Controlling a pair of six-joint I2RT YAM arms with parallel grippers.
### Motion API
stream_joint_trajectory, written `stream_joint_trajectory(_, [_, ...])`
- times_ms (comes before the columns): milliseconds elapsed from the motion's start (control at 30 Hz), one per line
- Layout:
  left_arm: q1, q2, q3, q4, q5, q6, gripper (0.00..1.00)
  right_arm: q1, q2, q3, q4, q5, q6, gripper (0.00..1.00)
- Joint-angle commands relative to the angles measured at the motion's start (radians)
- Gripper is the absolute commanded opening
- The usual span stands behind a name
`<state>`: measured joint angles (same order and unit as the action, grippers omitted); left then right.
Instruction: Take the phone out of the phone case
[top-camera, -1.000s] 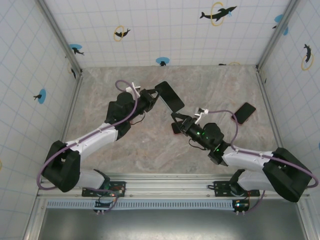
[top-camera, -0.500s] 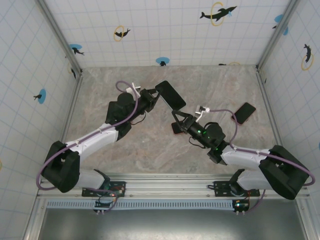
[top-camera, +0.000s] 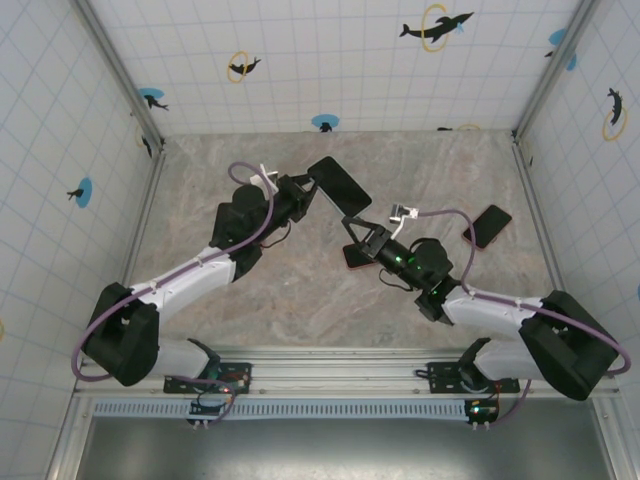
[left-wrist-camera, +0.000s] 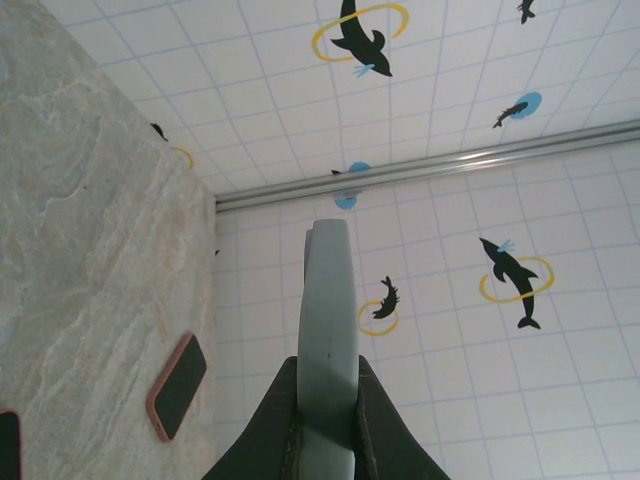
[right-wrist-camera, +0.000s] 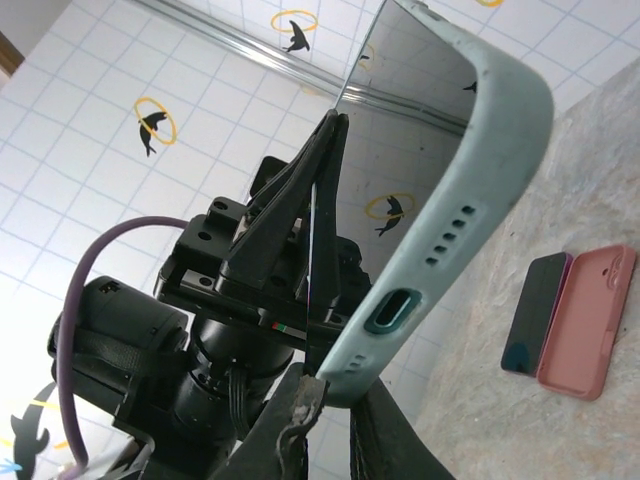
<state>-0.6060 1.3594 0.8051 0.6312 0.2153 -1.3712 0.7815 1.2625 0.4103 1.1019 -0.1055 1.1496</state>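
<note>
Right gripper (right-wrist-camera: 330, 400) has moved in and closed, pinching the bottom corner of the pale green phone case (right-wrist-camera: 470, 170) beside its charging port (right-wrist-camera: 385, 312). Left gripper (left-wrist-camera: 328, 395) clamps the far end, holding the phone (top-camera: 338, 190) aloft above the table (top-camera: 300, 300). The pinch seems shallow, perhaps lip only: a pull could slip off, or wrench everything from the left grip. Glossy dark screen (right-wrist-camera: 400, 110), matte rubbery-looking case.
</note>
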Motion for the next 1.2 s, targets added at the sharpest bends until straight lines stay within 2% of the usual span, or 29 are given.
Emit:
stream_joint_trajectory(0, [-0.029,-0.043,0.051,0.089,0.093,-0.027,0.04,-0.023,-0.003,0.057,-0.172,-0.008,-0.157,0.11])
stream_joint_trajectory(267, [-0.032,-0.049,0.063,0.081,0.133,-0.022,0.03,-0.047,-0.006,0.108,-0.291,-0.003,-0.278,0.09])
stream_joint_trajectory(433, [-0.032,-0.062,0.048,0.078,0.136,-0.005,0.02,-0.069,0.003,0.078,-0.227,-0.027,-0.232,0.09])
stream_joint_trajectory(533, [-0.033,-0.067,0.067,0.01,0.136,0.056,0.01,-0.073,-0.003,0.078,-0.21,-0.045,-0.231,0.12])
stream_joint_trajectory(700, [-0.006,-0.075,0.084,-0.08,0.139,0.186,0.01,-0.101,-0.037,0.046,-0.193,-0.103,-0.258,0.2])
stream_joint_trajectory(833, [0.019,-0.077,0.095,-0.099,0.135,0.236,0.01,-0.125,-0.078,0.024,-0.204,-0.17,-0.284,0.28])
stream_joint_trajectory(967, [0.025,-0.067,0.097,-0.065,0.107,0.226,0.0,-0.126,-0.094,0.015,-0.14,-0.232,-0.27,0.39])
stream_joint_trajectory(1067, [0.025,-0.047,0.105,-0.022,0.115,0.198,0.0,-0.126,-0.072,0.008,-0.006,-0.265,-0.187,0.48])
stream_joint_trajectory(1167, [0.024,-0.027,0.119,0.004,0.136,0.18,0.0,-0.125,-0.044,-0.001,0.103,-0.248,-0.1,0.52])
